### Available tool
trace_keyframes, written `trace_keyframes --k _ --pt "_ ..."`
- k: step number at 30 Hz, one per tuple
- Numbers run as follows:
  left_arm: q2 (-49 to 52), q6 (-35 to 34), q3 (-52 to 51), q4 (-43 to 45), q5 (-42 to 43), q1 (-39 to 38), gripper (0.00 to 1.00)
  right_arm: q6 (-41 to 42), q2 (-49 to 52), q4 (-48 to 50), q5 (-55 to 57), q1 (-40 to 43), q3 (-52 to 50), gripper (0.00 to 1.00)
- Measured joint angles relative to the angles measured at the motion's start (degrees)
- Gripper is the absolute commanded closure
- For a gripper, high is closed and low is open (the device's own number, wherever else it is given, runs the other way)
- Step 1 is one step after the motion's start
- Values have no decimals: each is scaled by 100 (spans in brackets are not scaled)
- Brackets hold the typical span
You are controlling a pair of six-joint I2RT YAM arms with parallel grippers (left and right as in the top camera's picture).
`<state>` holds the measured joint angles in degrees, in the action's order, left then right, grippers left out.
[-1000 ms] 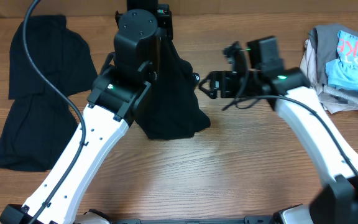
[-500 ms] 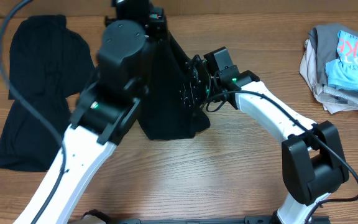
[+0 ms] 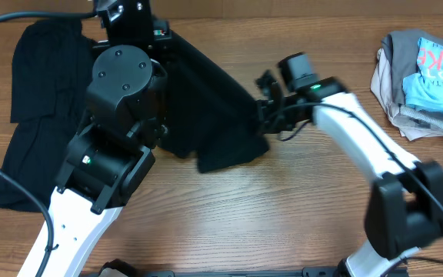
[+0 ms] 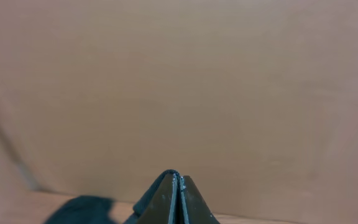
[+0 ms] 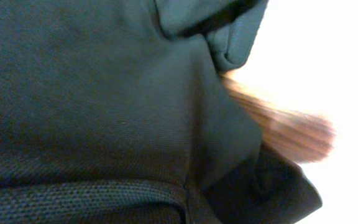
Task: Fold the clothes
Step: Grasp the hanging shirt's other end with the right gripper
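Note:
A black garment (image 3: 214, 108) hangs lifted over the table's back middle, stretched between both arms. My left gripper (image 4: 179, 178) is shut, with a thin edge of the dark cloth pinched between its fingers; in the overhead view the left arm (image 3: 121, 85) covers that corner. My right gripper (image 3: 265, 113) sits at the garment's right edge. Black fabric (image 5: 104, 93) fills the right wrist view and hides the fingers, which are shut on the cloth. A second black garment (image 3: 41, 123) lies flat at the left.
A pile of crumpled clothes (image 3: 425, 73), beige, grey and light blue, sits at the right edge of the wooden table (image 3: 283, 223). The left arm's black cable (image 3: 6, 177) loops over the flat garment.
My right gripper reached the hanging garment's right edge and shut on it. The left arm swung left and slightly to the front, so the cloth now stretches wider between the arms.

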<state>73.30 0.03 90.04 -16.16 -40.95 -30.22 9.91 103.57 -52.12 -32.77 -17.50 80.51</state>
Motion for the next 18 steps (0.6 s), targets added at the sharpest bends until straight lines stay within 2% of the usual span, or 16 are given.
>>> trace_keyframes --k 9,14,18 --pt "-101 452 0 -544 -1864 -57 96 -776 -1244 -2251 -39 1150 1091 96" --pt "-114 487 0 -1158 -2848 -254 96 -1001 -1624 -2883 -26 1233 1335 96" --pt "-149 487 0 -1279 -3532 -645 96 -1043 -1652 -3283 -9 1174 1335 96"
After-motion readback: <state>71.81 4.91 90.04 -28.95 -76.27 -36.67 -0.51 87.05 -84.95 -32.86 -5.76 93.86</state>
